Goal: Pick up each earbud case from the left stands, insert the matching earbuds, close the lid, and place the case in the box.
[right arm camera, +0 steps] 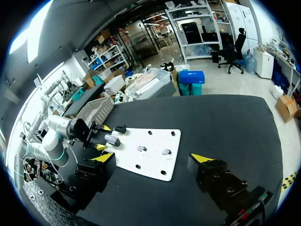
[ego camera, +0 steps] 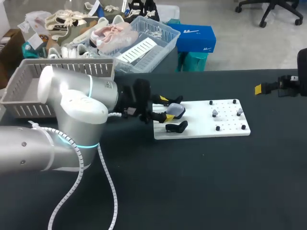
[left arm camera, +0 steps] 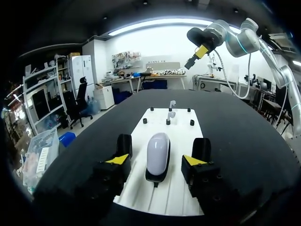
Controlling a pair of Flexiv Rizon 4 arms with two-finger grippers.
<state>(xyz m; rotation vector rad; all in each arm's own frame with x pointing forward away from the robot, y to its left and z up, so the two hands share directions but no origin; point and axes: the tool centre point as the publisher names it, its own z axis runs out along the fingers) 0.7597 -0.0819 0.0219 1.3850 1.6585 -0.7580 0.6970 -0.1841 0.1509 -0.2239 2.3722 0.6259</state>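
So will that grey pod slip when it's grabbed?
The earbud case looks smooth and rounded, so it may slip. Perched on a narrow black stand, a sideways nudge could probably tip it off. It seems rigid.

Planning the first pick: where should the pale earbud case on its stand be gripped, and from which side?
Probably grip the earbud case across its two long flanks, about mid-length, coming in along its long axis. It sits as a narrow oval on the black stand with both flanks bare, and the left gripper has its jaws open either side.
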